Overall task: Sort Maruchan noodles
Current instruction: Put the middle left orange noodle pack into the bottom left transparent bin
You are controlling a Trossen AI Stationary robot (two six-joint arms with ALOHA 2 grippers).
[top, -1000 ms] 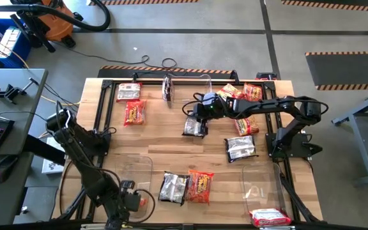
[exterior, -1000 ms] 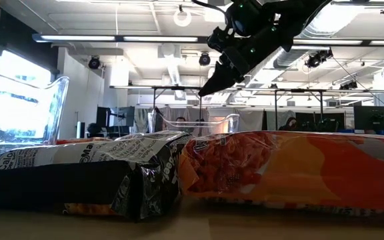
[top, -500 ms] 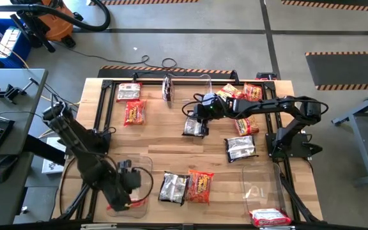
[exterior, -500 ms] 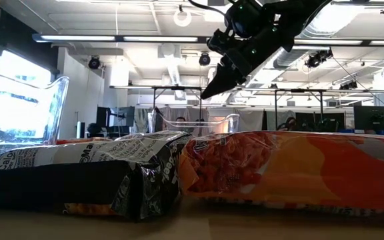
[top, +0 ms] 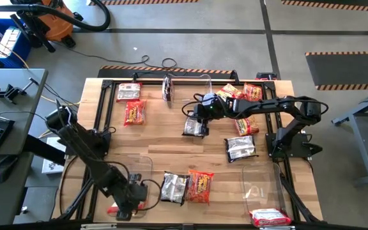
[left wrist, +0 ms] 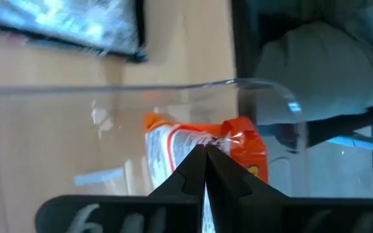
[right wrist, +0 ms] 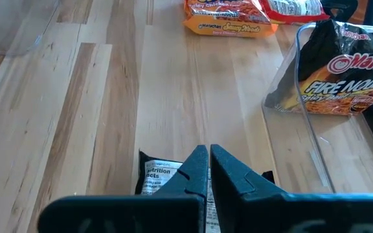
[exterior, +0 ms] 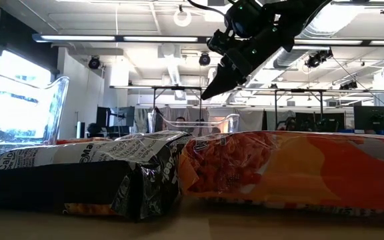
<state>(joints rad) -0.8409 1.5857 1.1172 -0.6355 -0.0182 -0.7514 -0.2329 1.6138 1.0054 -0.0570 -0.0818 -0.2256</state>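
Left end effector (left wrist: 205, 162) pinched shut over an orange noodle packet (left wrist: 199, 145) inside the clear bin (top: 136, 167) at 7 o'clock on the surface (top: 165, 144). Right end effector (right wrist: 209, 165) clenched, empty, above a dark packet (top: 195, 126) near the middle. Probably light, crinkly, slippery; best grabbed by an edge.

The right hand (right wrist: 209, 169), fingers together, hovers over a dark packet (right wrist: 167, 180); orange packets (right wrist: 228, 16) lie beyond.

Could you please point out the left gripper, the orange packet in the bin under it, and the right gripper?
left gripper (left wrist: 205, 150): left wrist view, shut fingertips.
orange packet (left wrist: 167, 145): left wrist view, its wrapper.
right gripper (right wrist: 209, 150): right wrist view, shut fingertips.
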